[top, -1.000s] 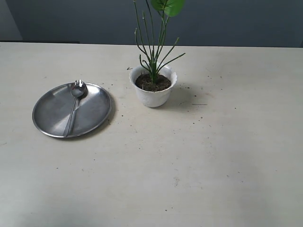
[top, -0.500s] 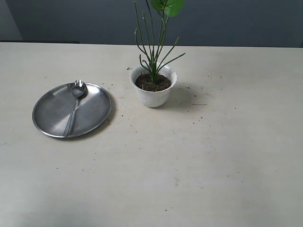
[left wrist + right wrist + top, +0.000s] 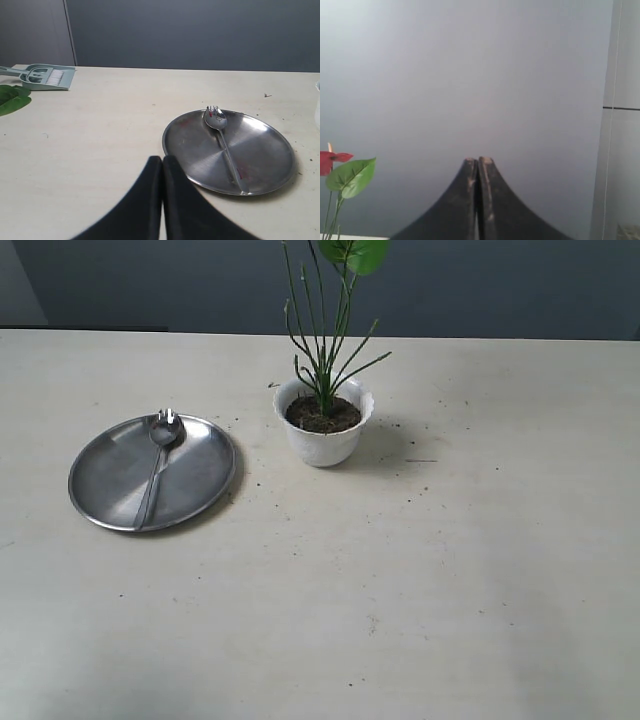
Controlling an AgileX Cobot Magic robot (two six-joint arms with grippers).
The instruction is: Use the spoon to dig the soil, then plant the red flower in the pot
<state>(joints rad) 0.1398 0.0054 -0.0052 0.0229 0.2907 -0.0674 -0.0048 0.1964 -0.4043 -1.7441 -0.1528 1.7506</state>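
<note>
The red flower [image 3: 324, 390] stands upright in the soil [image 3: 322, 418] of the pot [image 3: 322, 445] on the desk [image 3: 400, 570]; the spoon [image 3: 157, 465] lies on the steel plate [image 3: 105, 475]. My left hand [image 3: 162, 160] and right hand [image 3: 478, 161] are clenched, empty.

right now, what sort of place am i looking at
Probably a lab workbench staged for planting practice: pale table, plain grey wall, a white pot of soil holding the red flower, a spoon on a steel plate.
</note>
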